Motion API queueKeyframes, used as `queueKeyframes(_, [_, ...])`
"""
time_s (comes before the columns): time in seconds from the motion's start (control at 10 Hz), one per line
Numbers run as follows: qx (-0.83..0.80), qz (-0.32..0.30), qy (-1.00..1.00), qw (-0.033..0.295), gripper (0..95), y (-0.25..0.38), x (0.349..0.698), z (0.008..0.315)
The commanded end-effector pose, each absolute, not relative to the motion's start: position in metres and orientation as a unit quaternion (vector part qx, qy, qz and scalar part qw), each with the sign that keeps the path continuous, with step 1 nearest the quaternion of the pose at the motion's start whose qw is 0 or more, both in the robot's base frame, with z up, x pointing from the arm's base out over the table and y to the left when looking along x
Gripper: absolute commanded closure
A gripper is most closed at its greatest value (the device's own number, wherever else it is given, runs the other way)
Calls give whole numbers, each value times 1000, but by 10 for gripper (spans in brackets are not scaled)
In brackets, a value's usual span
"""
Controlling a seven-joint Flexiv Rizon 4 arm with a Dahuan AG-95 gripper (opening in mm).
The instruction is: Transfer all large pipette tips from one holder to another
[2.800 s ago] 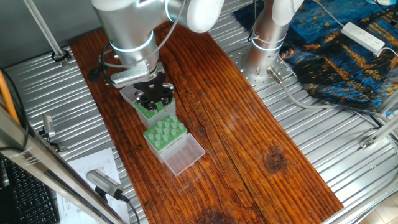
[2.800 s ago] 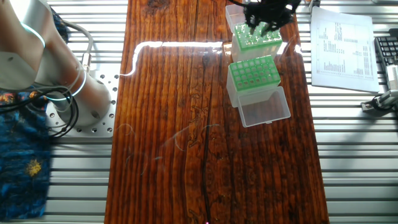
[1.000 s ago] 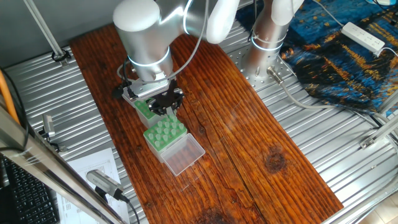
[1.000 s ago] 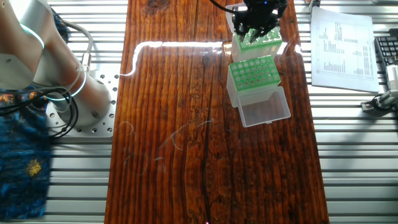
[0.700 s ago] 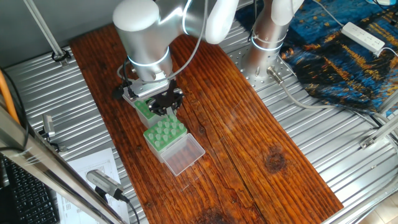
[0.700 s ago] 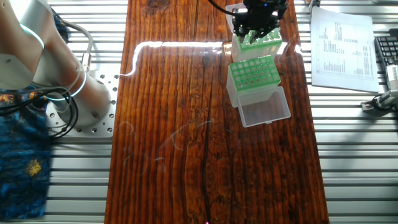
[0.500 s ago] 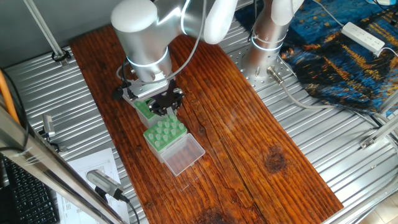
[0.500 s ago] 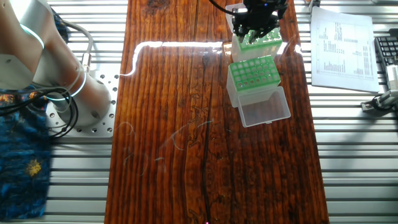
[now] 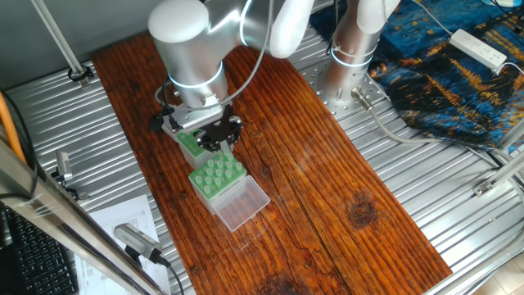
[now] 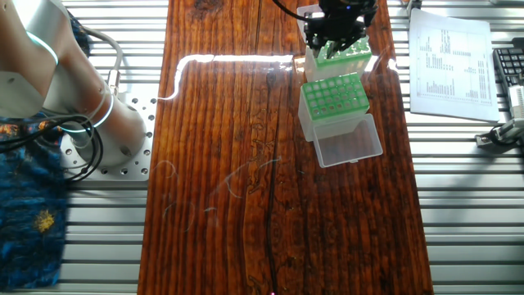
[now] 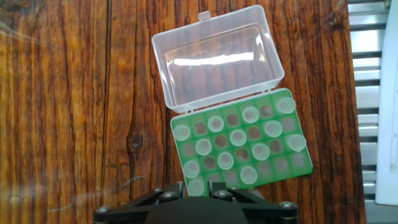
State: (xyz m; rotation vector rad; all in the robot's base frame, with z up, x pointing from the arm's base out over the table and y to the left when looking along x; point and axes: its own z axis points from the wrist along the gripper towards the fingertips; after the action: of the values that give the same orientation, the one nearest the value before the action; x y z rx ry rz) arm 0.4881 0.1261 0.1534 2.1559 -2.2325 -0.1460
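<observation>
Two green racks stand side by side on the wooden board. The near rack (image 9: 217, 176) (image 10: 332, 98) (image 11: 283, 165) has its clear lid (image 11: 217, 56) folded open and holds several large pipette tips (image 11: 239, 137) in a checker pattern. The far rack (image 9: 190, 141) (image 10: 350, 53) is partly hidden by the hand. My gripper (image 9: 219, 141) (image 10: 332, 39) (image 11: 196, 188) hangs low over the near rack's corner next to the far rack. Its two black fingers (image 11: 177, 188) stand close on either side of one pale tip (image 11: 196, 185).
The arm's base (image 9: 352, 49) (image 10: 106, 123) stands beside the board on the ribbed metal table. A printed sheet (image 10: 450, 53) and a keyboard (image 10: 509, 74) lie past the racks. A blue patterned cloth (image 9: 458, 74) lies behind the base.
Since 2.8 s ago my gripper moved from over the far rack to the near rack's adjoining corner. Over the last second it has hardly moved.
</observation>
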Motion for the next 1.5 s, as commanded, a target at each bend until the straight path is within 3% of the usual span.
queueKeyframes(0.1, [692, -49, -720, 18, 760, 126, 488, 154])
queueKeyframes(0.9, [690, -46, -722, 22, 760, 129, 488, 150])
queueKeyframes(1.0, [688, -46, -724, 22, 950, 129, 488, 150])
queueKeyframes(1.5, [686, -44, -726, 26, 950, 129, 488, 150])
